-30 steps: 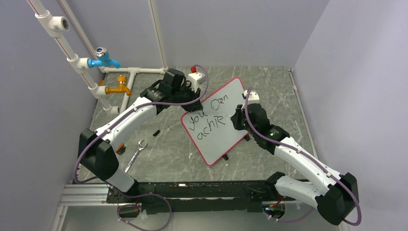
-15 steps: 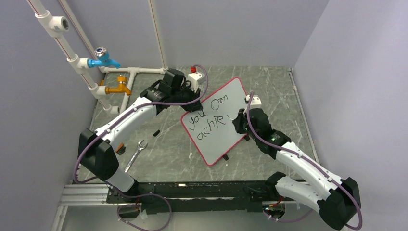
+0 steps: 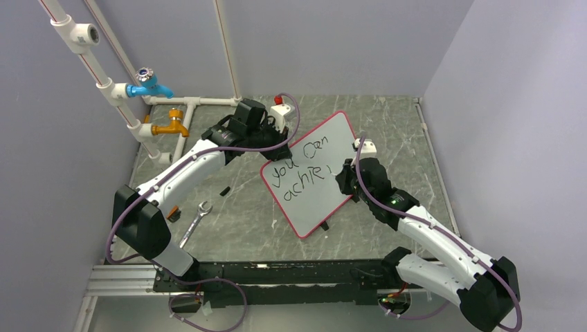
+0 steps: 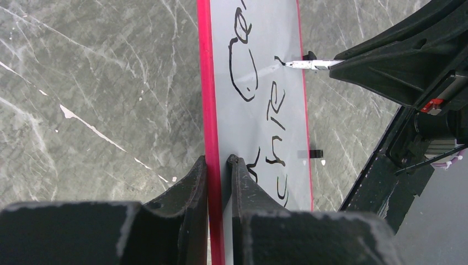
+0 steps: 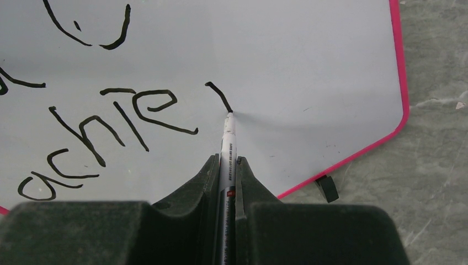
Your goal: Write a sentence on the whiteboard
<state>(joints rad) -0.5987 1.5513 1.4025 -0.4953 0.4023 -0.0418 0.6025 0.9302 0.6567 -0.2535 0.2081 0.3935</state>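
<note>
The whiteboard (image 3: 315, 200), white with a red-pink rim, stands tilted on the marble table and reads "you Can" over "achie". My left gripper (image 3: 278, 144) is shut on its upper left rim; in the left wrist view its fingers (image 4: 218, 161) pinch the red edge of the whiteboard (image 4: 259, 132). My right gripper (image 3: 344, 174) is shut on a white marker (image 5: 227, 138). The marker's tip touches the whiteboard (image 5: 309, 72) at the lower end of a short black stroke right of "achie". The left wrist view also shows the marker (image 4: 309, 64) on the board.
A wrench (image 3: 194, 223) and a small black piece (image 3: 225, 190) lie left of the board. White pipes (image 3: 104, 76) with a blue tap (image 3: 149, 84) and a yellow tap (image 3: 169, 128) run along the back left. Grey walls enclose the table.
A short black stroke has appeared to the right of "achie". My right gripper slid slightly down and right with the marker. The left gripper and the board stayed still.
</note>
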